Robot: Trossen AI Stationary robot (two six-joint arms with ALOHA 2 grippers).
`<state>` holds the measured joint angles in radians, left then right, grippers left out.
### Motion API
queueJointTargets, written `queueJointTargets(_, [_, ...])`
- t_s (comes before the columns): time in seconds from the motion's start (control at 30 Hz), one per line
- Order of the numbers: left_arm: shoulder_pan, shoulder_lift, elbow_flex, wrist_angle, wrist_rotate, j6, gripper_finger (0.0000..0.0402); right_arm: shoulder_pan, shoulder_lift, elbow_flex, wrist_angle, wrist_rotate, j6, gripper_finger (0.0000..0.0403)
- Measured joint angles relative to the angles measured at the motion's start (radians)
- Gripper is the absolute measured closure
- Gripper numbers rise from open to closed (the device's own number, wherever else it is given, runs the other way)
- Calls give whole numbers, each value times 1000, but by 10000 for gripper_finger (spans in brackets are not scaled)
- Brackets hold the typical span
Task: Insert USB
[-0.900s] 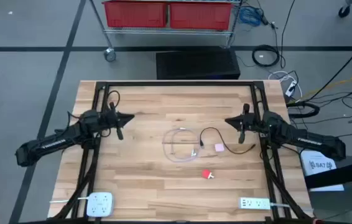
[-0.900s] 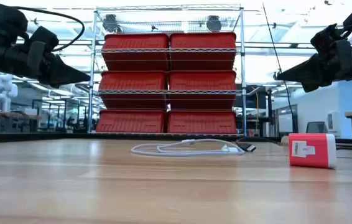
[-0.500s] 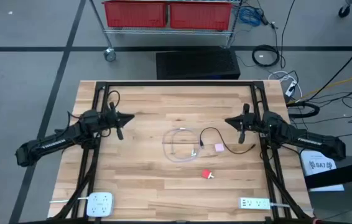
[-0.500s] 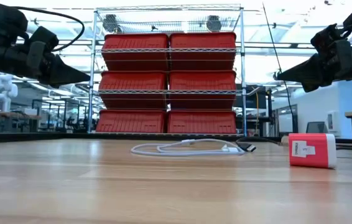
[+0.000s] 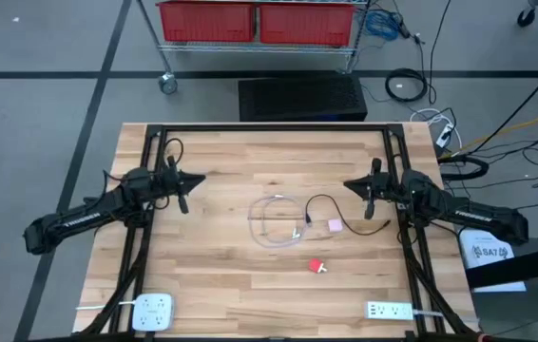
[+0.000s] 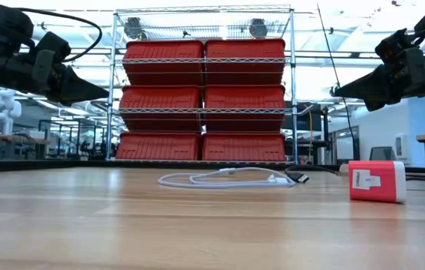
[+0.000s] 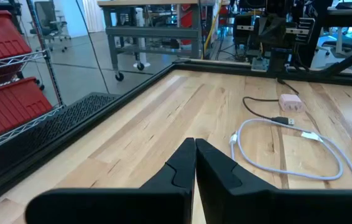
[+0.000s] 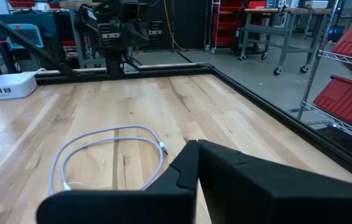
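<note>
wooden counter [image 5: 212, 266] carried it all. left end effector [image 5: 186, 193] hovered over the left side, fingers pressed together, holding nothing. right end effector [image 5: 365, 191] hovered opposite, also pressed together. between them lay the white cable [image 5: 274, 220] in a loop, with a red charger [image 5: 317, 266] near it.

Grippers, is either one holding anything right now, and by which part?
Nothing is held. The left gripper and right gripper are both shut on nothing, hanging above the table's sides, while the white cable lies loose on the table between them.
</note>
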<state>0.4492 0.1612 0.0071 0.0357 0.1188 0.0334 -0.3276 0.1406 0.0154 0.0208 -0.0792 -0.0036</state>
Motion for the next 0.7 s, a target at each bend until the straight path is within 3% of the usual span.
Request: queueJointTargets(0.7, [0, 0, 0, 9, -13, 0, 382, 0, 0, 0, 0, 0, 0, 403])
